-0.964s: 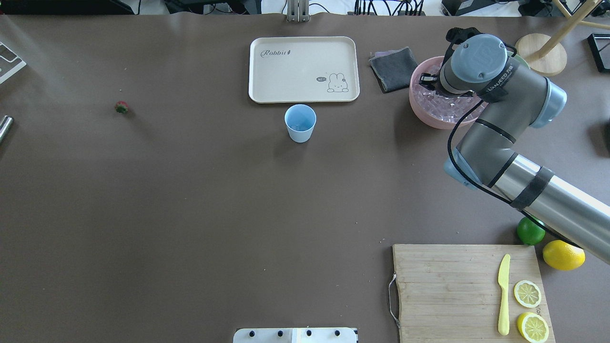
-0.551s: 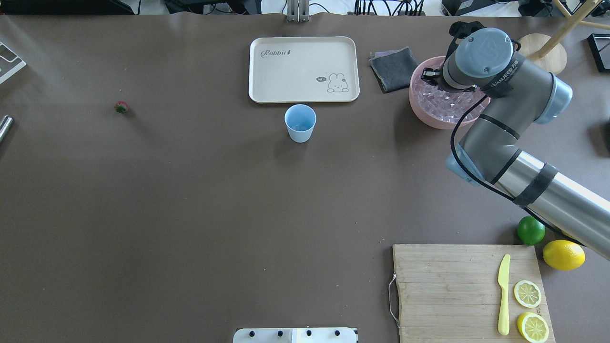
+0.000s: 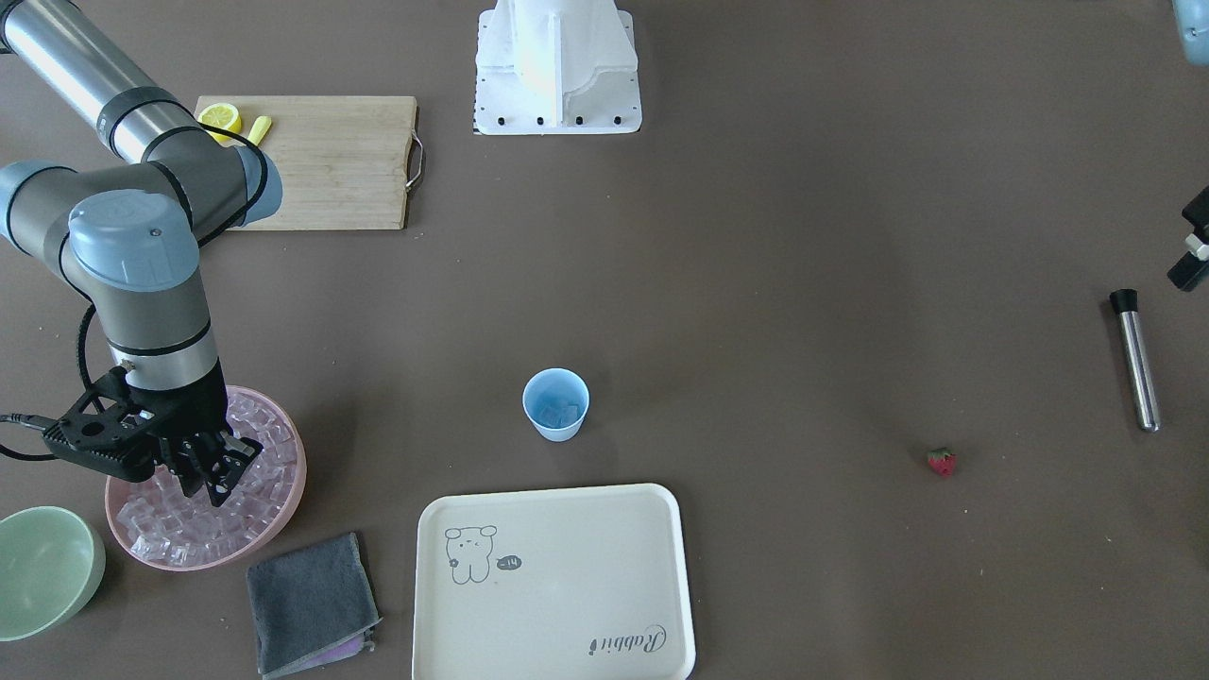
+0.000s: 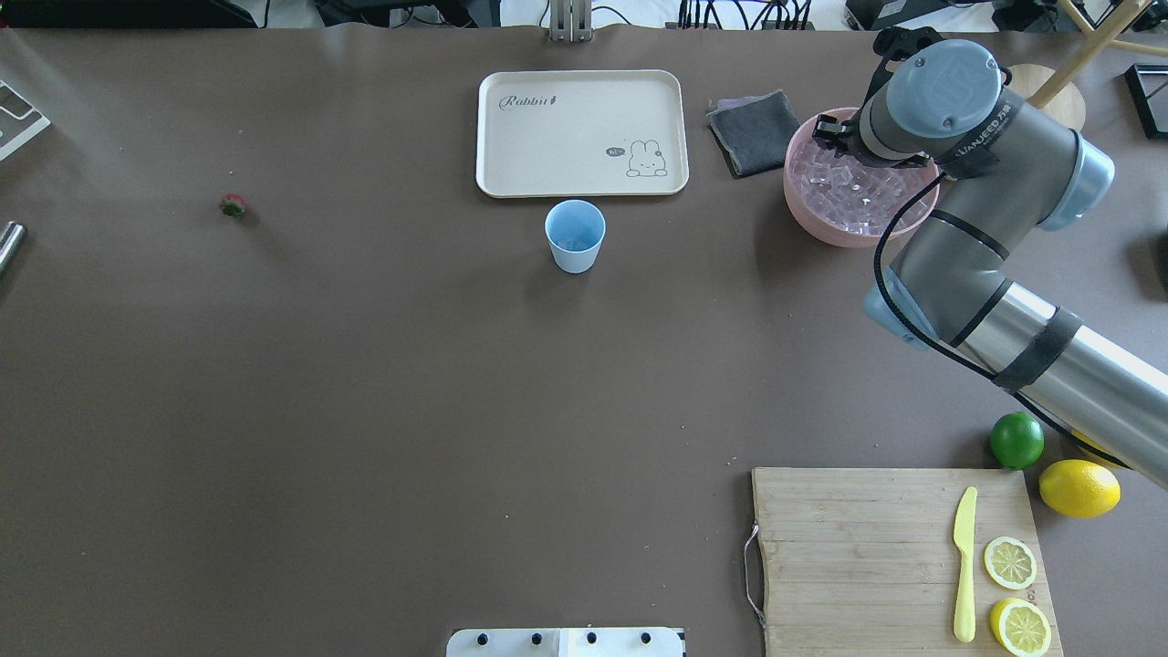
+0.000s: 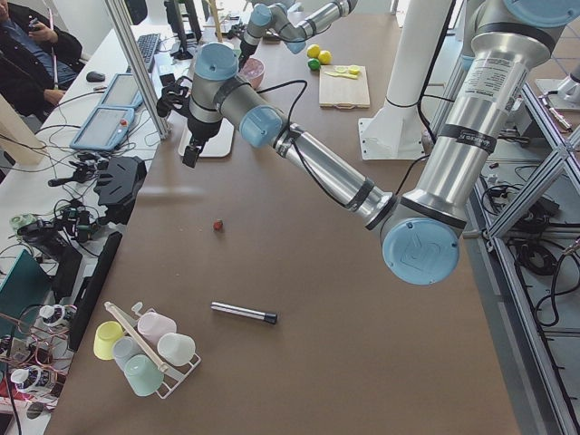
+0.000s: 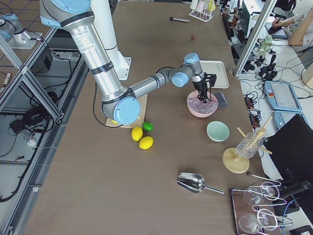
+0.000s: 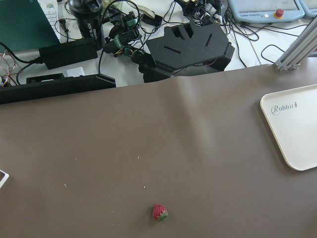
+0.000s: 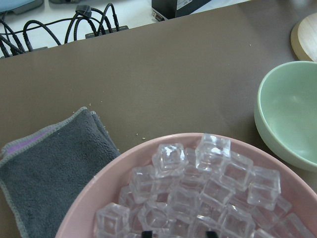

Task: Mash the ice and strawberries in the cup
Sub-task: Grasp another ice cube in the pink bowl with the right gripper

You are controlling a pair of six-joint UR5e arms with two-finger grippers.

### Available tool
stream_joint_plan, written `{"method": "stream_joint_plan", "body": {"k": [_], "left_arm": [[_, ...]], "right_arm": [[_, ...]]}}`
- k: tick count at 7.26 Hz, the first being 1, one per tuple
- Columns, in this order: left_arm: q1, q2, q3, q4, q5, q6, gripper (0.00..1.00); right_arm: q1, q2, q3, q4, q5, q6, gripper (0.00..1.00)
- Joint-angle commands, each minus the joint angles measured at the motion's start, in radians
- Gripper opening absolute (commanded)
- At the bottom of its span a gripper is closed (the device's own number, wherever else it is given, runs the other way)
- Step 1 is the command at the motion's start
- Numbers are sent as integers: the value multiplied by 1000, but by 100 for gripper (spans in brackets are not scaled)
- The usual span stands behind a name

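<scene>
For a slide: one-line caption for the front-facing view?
Right gripper open above the ice in the pink bowl; cup holds ice, strawberry lies apart.

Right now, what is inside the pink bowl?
Clear ice cubes fill the pink bowl, and the right gripper hangs over them, jaws apart. The pile hides the bowl's bottom.

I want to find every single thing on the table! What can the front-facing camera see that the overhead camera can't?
Only the front-facing view shows the mint-green bowl and the whole metal rod; the overhead view cuts the rod off at its edge. Only the overhead view shows the lime and the whole lemon. Both show the cup, the strawberry, the tray, the grey cloth, the cutting board and the pink bowl full of ice.
</scene>
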Motion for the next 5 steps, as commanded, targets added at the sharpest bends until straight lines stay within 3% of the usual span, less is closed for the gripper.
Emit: {"method": "stream_joint_plan", "body": {"k": [1, 5], "left_arm": [[-1, 2, -14, -1, 0, -2, 98], [0, 7, -16, -1, 0, -2, 98]], "right_arm": [[-7, -1, -23, 2, -5, 0, 99], [-22, 2, -85, 5, -32, -1, 99]]}}
